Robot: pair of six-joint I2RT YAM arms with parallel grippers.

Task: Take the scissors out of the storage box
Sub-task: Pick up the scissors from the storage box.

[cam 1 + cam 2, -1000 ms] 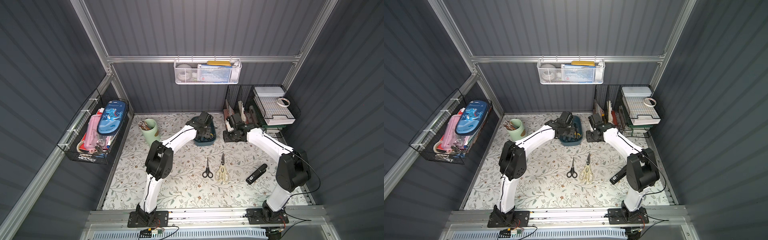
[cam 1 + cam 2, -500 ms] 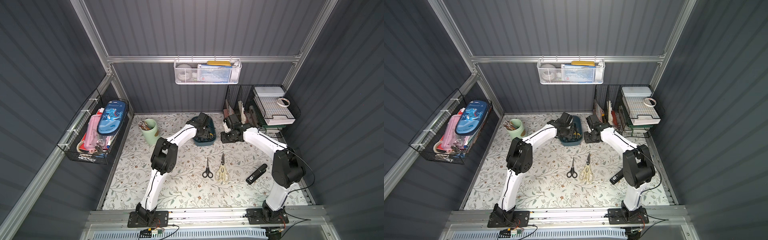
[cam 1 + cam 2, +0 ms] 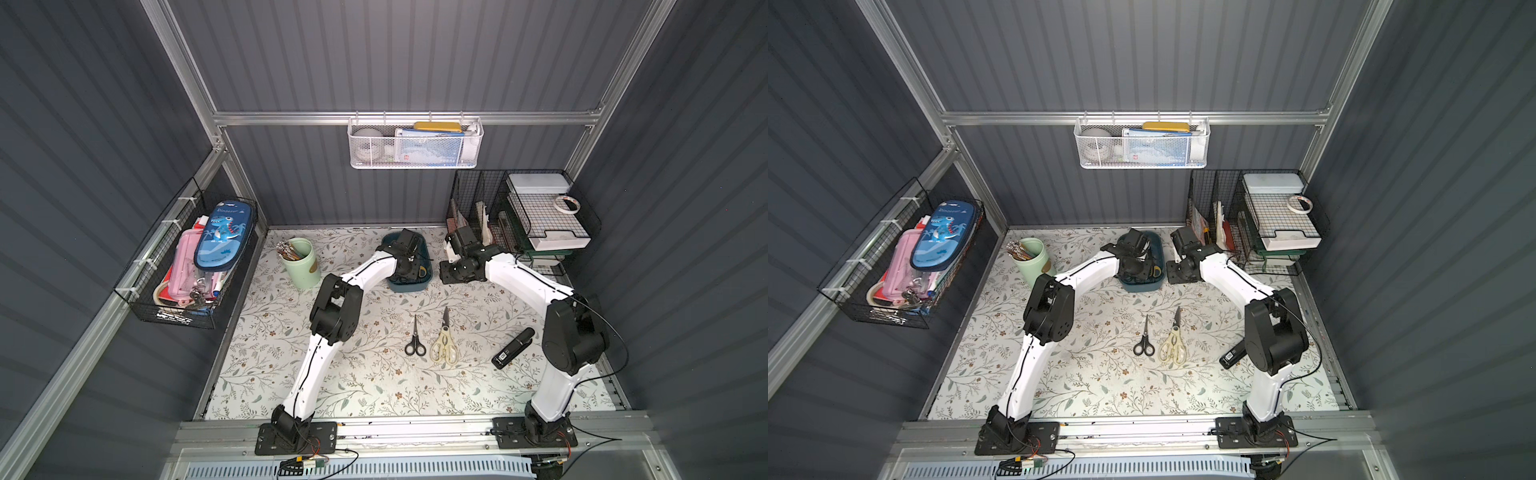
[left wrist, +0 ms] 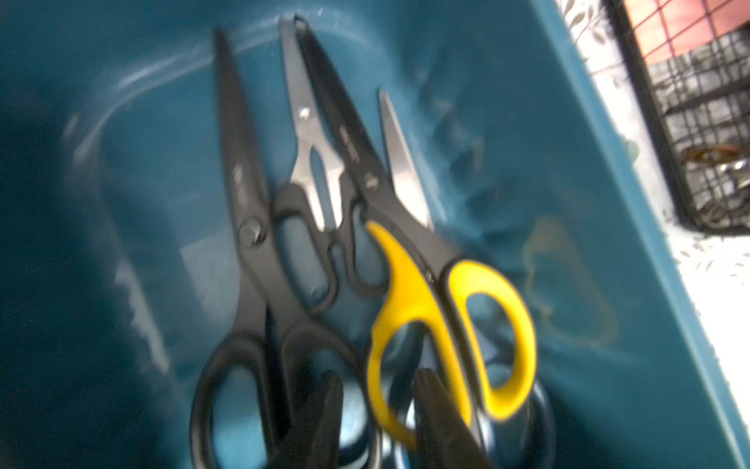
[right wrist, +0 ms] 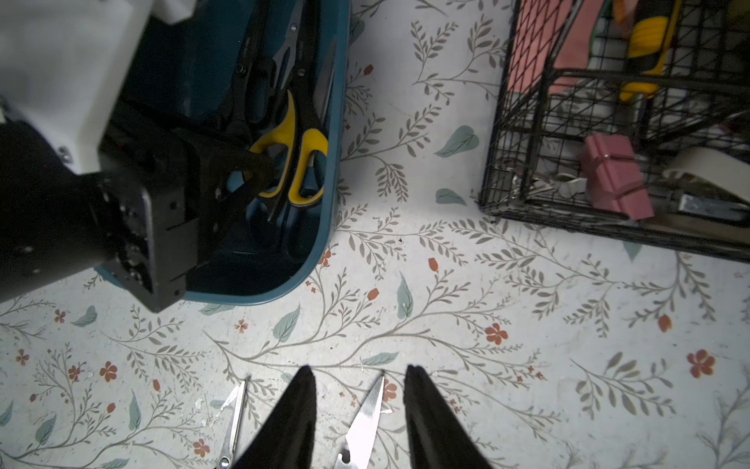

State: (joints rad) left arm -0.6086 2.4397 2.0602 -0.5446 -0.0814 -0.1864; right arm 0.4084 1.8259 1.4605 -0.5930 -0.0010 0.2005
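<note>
The yellow-and-black plastic-handled scissors (image 4: 410, 292) are lying in the dark teal plastic storage box (image 4: 568, 122), packed against a long all-black pair (image 4: 247, 227) and a small silver-bladed pair with black handles (image 4: 308, 134), so that's where I'm expecting trouble. The left gripper (image 4: 378, 375) is reaching down into the box with its fingers (image 4: 320, 414) sitting narrowly apart on either side of one yellow loop. It's too blurry to tell if they're actually pinching it. If it's grabbing just that one loop, the scissors are probably going to pivot and hang blade-down, and the tip could be snagging the box wall on the way out. The dark blade is also lying across the small pair's handle, so a lift might be dragging a neighbour along or tipping the box. Nothing is bracing the box: the right gripper (image 5: 360, 366) is hovering beside it over the floral tabletop (image 5: 527, 304), fingers moderately apart and empty. A small black-handled pair (image 3: 415, 345) and the cream kitchen shears (image 3: 444, 347) are lying out on the tabletop already.
</note>
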